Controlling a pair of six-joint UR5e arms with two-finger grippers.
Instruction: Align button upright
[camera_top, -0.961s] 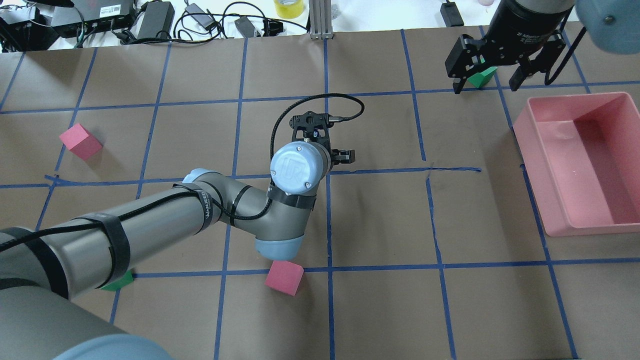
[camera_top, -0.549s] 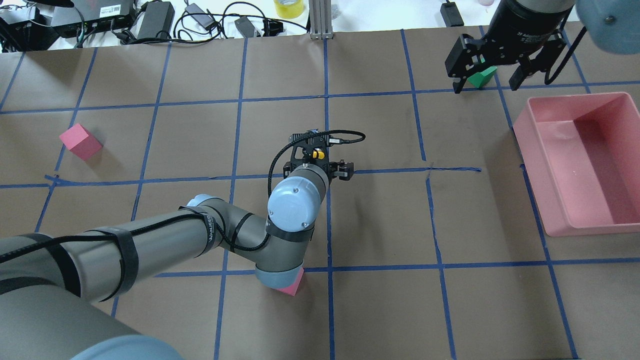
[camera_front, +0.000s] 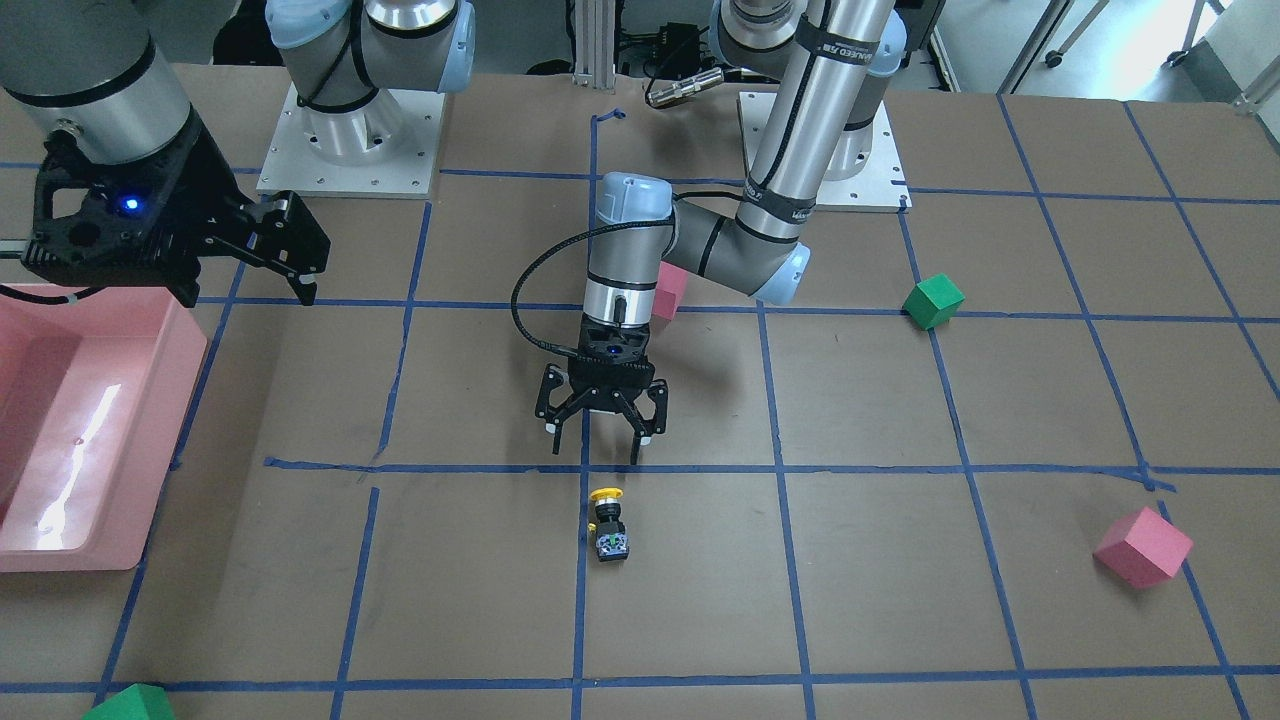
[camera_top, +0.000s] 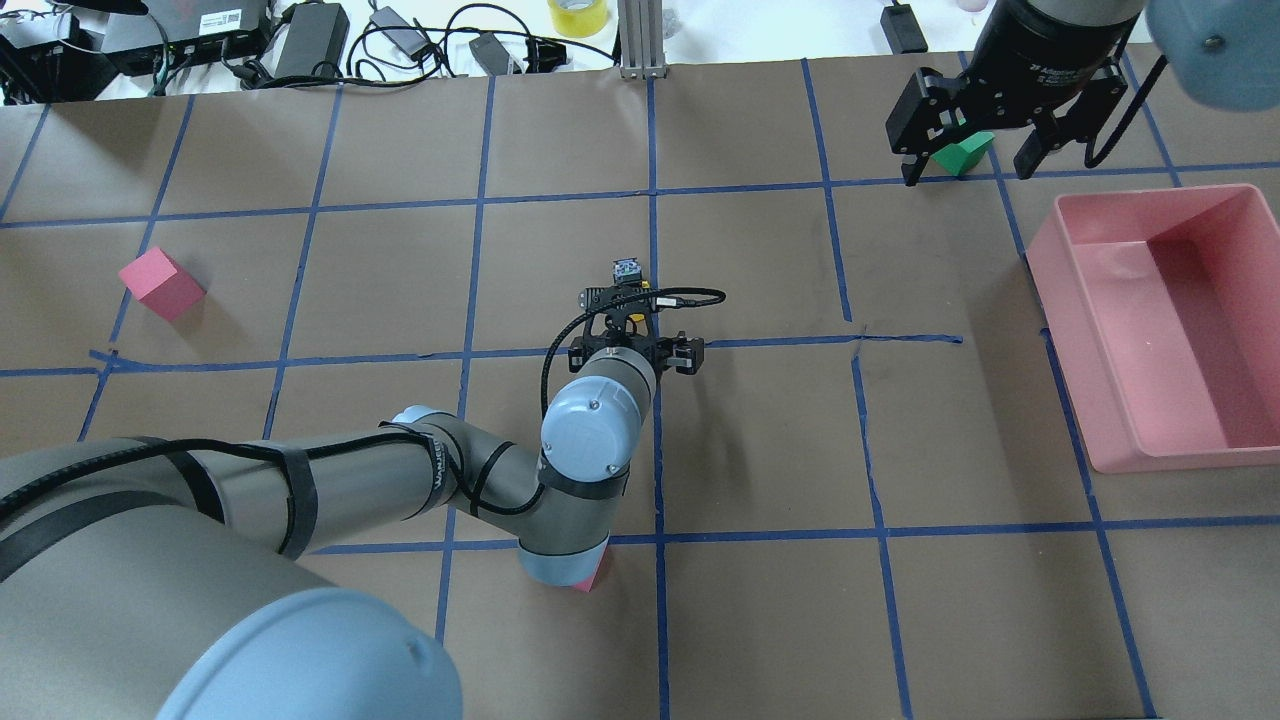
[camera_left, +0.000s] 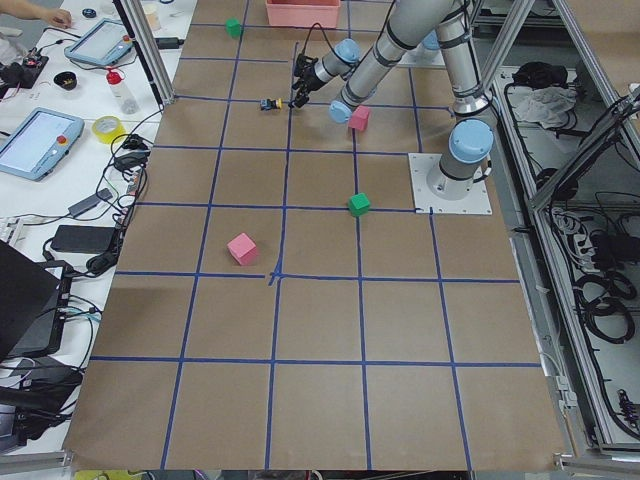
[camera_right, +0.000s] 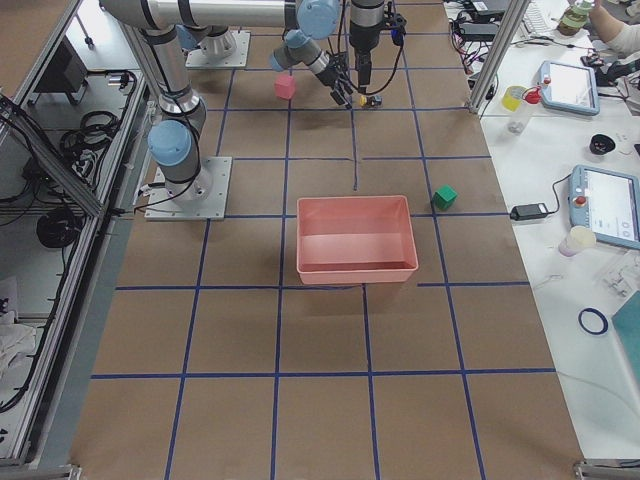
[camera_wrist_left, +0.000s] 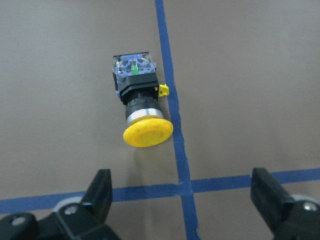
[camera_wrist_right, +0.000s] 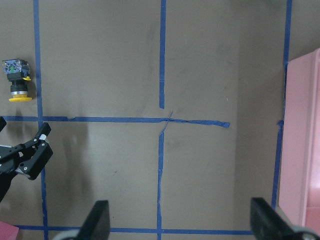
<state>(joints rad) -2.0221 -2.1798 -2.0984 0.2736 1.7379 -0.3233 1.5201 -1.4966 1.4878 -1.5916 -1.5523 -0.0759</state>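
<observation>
On my desk (camera_front: 900, 600), beside the pink bin (camera_front: 168, 440), the right claw (camera_front: 248, 290) hangs spread open, well apart from the button (camera_front: 607, 525). The left claw (camera_front: 597, 450) is released too, fingers wide and grasping nothing. The button lies on its side just beyond this claw's tips without touching them, its yellow cap facing the claw, beside a blue tape line (camera_wrist_left: 164, 45).

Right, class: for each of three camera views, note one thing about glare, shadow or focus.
Front-facing view: white glare streaks the floor of the pink bin. Left wrist view: the button is sharp with a soft shadow under its cap, while the left tool at the bottom edge is blurred. Overhead view: the left arm casts a faint shadow on the paper to its right.
</observation>
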